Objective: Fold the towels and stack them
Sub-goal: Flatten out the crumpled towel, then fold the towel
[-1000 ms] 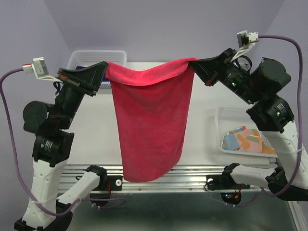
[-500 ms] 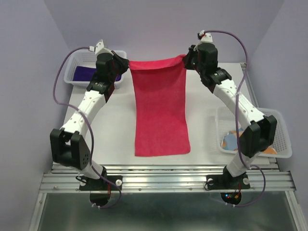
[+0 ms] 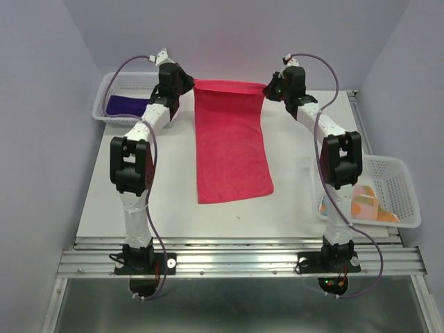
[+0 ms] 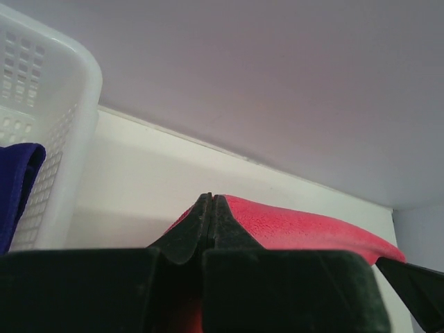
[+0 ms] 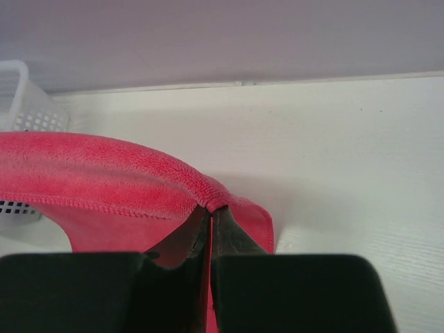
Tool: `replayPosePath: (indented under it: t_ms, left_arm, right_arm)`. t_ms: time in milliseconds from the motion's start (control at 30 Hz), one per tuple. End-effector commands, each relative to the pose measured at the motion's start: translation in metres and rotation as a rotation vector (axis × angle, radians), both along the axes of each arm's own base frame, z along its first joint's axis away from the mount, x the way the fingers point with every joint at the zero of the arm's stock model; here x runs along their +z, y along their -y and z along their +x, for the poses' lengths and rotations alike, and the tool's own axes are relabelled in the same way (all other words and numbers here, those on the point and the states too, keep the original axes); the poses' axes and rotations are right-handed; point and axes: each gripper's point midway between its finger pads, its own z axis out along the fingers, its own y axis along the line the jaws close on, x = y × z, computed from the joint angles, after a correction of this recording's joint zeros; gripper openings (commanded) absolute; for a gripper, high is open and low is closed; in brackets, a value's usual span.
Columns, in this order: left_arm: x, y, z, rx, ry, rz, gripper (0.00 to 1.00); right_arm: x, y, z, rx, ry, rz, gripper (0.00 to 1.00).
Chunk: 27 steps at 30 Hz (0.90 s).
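top external view, nearest me first: the pink-red towel [image 3: 232, 152] has its near hem lying on the worktop [image 3: 173, 215]. the hem is a little skewed, with the near-left corner closer to me than the near-right. off to the right, well apart, the patterned towels [image 3: 361, 202] sit in the right basket [image 3: 406, 184].

further back the cloth runs flat up the middle to its far hem, where both arms hold it. the left gripper [image 3: 189, 86] is clenched on the far-left corner and the right gripper [image 3: 268, 89] on the far-right. both wrist views show the jaws pressed together with pink cloth pinched between them. just beside the left arm, the purple towel [image 3: 125, 105] lies in the far-left basket [image 3: 103, 97].

i judge this step to be spreading the towel before the fold. to do it well i'd bring both corners down level and together. light tension across the far hem should stop it sagging or bunching. i'd ease the skew out before letting go, release only once the hem rests on the worktop, and mind the basket wall by the left wrist.
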Motion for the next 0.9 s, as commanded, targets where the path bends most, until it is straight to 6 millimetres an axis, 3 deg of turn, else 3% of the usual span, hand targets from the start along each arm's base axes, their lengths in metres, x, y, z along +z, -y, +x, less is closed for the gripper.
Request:
replayPosePath:
  t_ms: [0, 167, 200, 300, 333, 367, 433, 467, 500, 533, 600, 633, 667, 733, 767, 833, 867]
  left_arm:
    - [0.032, -0.007, 0.019, 0.01, 0.092, 0.005, 0.0]
    - [0.01, -0.007, 0.013, -0.002, 0.043, 0.011, 0.0]
    - [0.015, -0.008, 0.008, 0.0, 0.047, 0.009, 0.0]
    - [-0.001, -0.011, -0.005, 0.002, 0.003, 0.007, 0.0]
    - [0.006, -0.011, -0.011, 0.002, 0.012, -0.005, 0.0]
    - [-0.01, -0.01, -0.019, -0.009, -0.019, -0.006, 0.0]
    - [-0.021, -0.01, -0.033, -0.02, -0.045, -0.019, 0.0]
    - [-0.013, -0.01, -0.034, -0.022, -0.032, -0.027, 0.0]
    - [-0.029, -0.011, -0.042, -0.022, -0.067, -0.025, 0.0]
    - [-0.02, -0.01, -0.049, -0.026, -0.055, -0.039, 0.0]
    - [-0.036, -0.011, -0.064, -0.023, -0.088, -0.042, 0.0]
    - [-0.025, -0.01, -0.073, -0.028, -0.071, -0.047, 0.0]
    - [-0.037, -0.011, -0.081, -0.023, -0.095, -0.046, 0.0]
    - [-0.03, -0.007, -0.095, -0.027, -0.086, -0.049, 0.0]
    - [-0.041, -0.008, -0.103, -0.017, -0.111, -0.049, 0.0]
    - [-0.038, -0.007, -0.117, -0.02, -0.113, -0.06, 0.0]
    - [-0.052, -0.007, -0.127, -0.019, -0.143, -0.061, 0.0]
  right_arm:
    - [0.048, -0.007, 0.022, 0.074, 0.135, 0.08, 0.01]
    - [0.039, -0.016, 0.014, 0.147, 0.09, 0.101, 0.01]
    - [0.028, -0.017, 0.007, 0.156, 0.033, 0.101, 0.01]
    - [0.021, -0.02, -0.012, 0.172, -0.044, 0.135, 0.01]
    - [0.013, -0.019, -0.019, 0.167, -0.085, 0.142, 0.01]
    - [0.011, -0.022, -0.03, 0.183, -0.116, 0.161, 0.01]
    - [-0.01, -0.023, -0.049, 0.188, -0.208, 0.185, 0.01]
    - [-0.002, -0.023, -0.052, 0.187, -0.202, 0.192, 0.01]
    - [-0.008, -0.022, -0.064, 0.192, -0.234, 0.2, 0.01]
    - [-0.008, -0.022, -0.07, 0.192, -0.243, 0.206, 0.01]
    - [-0.008, -0.021, -0.086, 0.2, -0.263, 0.214, 0.01]
    - [-0.009, -0.02, -0.092, 0.199, -0.278, 0.215, 0.01]
    - [-0.008, -0.02, -0.098, 0.207, -0.287, 0.217, 0.01]
    - [-0.009, -0.019, -0.115, 0.215, -0.309, 0.221, 0.01]
    - [-0.007, -0.02, -0.122, 0.232, -0.311, 0.23, 0.01]
    - [-0.01, -0.02, -0.138, 0.243, -0.335, 0.239, 0.01]
    - [-0.013, -0.02, -0.145, 0.255, -0.351, 0.246, 0.01]
